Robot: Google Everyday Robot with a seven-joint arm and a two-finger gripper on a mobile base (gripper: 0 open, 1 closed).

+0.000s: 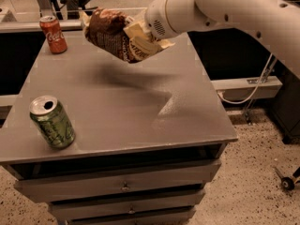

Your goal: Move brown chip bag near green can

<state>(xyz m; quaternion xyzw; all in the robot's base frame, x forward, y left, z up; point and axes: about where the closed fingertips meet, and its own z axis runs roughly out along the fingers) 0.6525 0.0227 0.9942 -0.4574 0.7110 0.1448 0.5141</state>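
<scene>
The brown chip bag is a crinkly dark-brown bag with white lettering and a pale yellow end. It hangs in the air above the far middle of the grey table. My gripper is shut on the bag's yellow end, reaching in from the upper right. The green can stands upright near the table's front left corner, well below and left of the bag.
A red cola can stands at the table's far left corner, just left of the bag. The table has drawers below its front edge. Chair legs stand on the floor at the right, and a cable hangs by the pale rail there.
</scene>
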